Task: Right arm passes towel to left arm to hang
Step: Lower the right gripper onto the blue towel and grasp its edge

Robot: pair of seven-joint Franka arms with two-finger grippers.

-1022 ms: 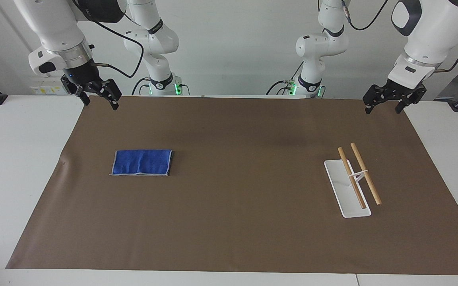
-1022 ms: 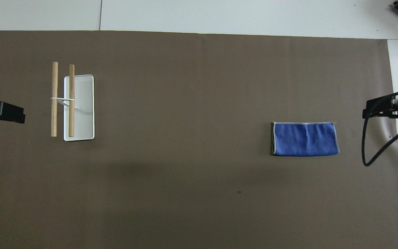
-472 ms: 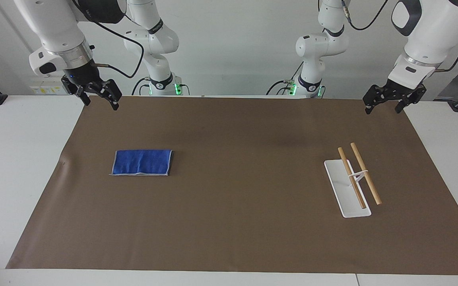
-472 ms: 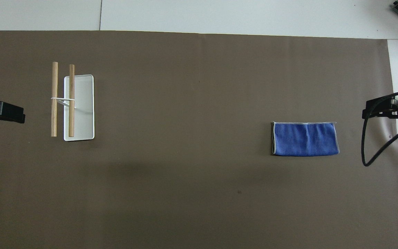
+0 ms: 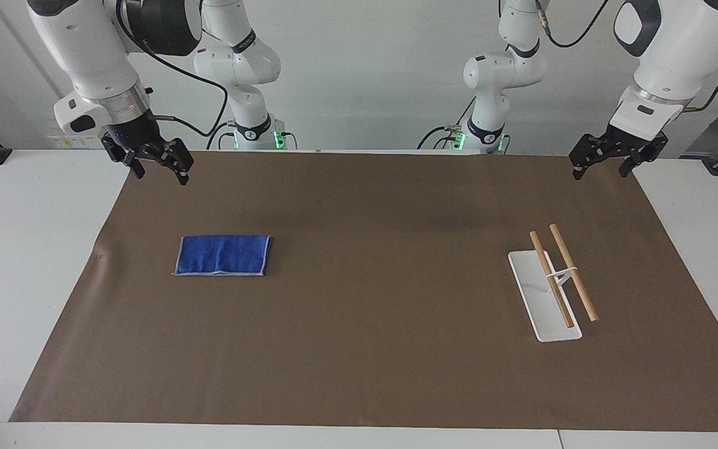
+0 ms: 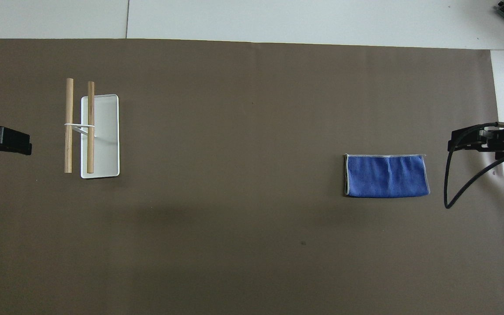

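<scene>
The royal-blue towel (image 5: 222, 254) lies flat and folded on the brown mat toward the right arm's end of the table; it also shows in the overhead view (image 6: 386, 175). The rack (image 5: 552, 285) with two wooden bars on a white base stands toward the left arm's end (image 6: 91, 130). My right gripper (image 5: 159, 173) (image 6: 475, 138) is open, empty, up in the air over the mat's edge, apart from the towel. My left gripper (image 5: 602, 166) is open and empty, and it waits over the mat's edge at its own end (image 6: 9, 144).
The brown mat (image 5: 384, 349) covers most of the white table (image 5: 16, 262). A black cable (image 6: 457, 183) hangs from the right arm's wrist.
My right gripper has come down a little and moved toward the towel. The left arm, towel and rack have not moved.
</scene>
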